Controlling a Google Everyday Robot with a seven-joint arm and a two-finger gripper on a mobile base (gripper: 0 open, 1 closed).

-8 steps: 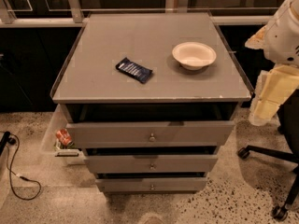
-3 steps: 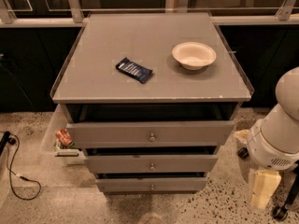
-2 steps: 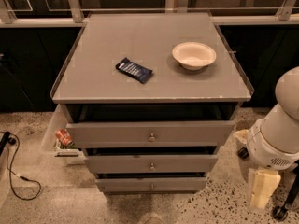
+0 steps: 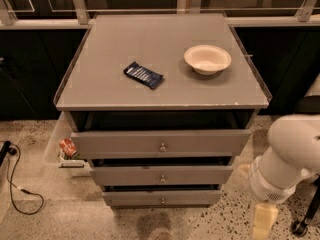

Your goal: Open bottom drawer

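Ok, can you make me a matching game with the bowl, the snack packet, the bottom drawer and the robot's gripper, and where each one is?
Things:
1. white bowl
2. dark blue snack packet
3. bottom drawer
4. gripper

Places:
A. lowest on the front of the cabinet
B. right side of the cabinet top
C. low down, off to the right of the cabinet
D. a bit left of the middle of the cabinet top

Pairs: 1-B, 2-D, 3-A, 4-C.
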